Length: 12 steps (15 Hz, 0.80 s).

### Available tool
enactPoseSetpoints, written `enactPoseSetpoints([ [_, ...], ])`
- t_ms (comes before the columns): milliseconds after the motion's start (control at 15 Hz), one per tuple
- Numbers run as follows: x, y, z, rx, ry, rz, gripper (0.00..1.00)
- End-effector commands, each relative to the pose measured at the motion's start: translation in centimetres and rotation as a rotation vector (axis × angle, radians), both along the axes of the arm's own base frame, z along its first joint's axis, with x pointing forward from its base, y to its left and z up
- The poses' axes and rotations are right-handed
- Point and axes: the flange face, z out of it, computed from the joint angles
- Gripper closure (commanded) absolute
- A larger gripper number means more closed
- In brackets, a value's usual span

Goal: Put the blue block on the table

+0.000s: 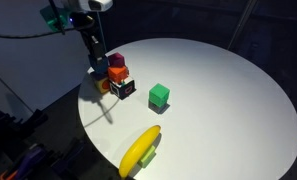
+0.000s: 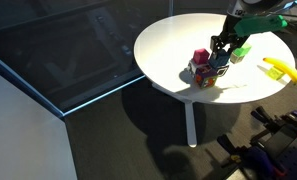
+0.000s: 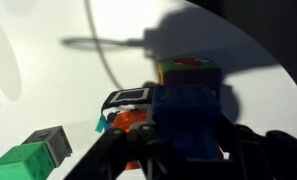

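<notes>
In the wrist view the dark-blue block (image 3: pixel 188 112) sits between my two dark fingers, which press on its left and right sides. My gripper (image 3: pixel 188 152) is shut on it, low over the cluster of blocks (image 1: pixel 116 76) at the edge of the round white table (image 1: pixel 218 90). The gripper shows in both exterior views (image 1: pixel 96 66) (image 2: pixel 222 52), where it holds the blue block. A magenta cube (image 1: pixel 116 60) and an orange block (image 1: pixel 118 73) are in the cluster. The green cube (image 1: pixel 159 96) stands apart on the table.
A black-and-white block (image 3: pixel 128 98) and an orange block (image 3: pixel 128 122) lie right beside the blue block. A grey block (image 3: pixel 54 143) and a green block (image 3: pixel 18 160) lie further off. A banana (image 1: pixel 140 150) lies near the table's front edge.
</notes>
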Motion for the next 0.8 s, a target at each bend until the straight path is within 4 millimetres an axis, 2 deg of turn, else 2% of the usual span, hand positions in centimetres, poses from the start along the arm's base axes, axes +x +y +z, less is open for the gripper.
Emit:
enactPoseSetpoints([
  [0, -2.2, -0.9, 1.8, -0.027, 0.005, 0.012, 0.7],
  [467, -4.7, -2.8, 2.6, -0.062, 0.009, 0.029, 0.7],
  [733, -5.8, -4.3, 1.9, -0.055, 0.024, 0.008, 0.7],
])
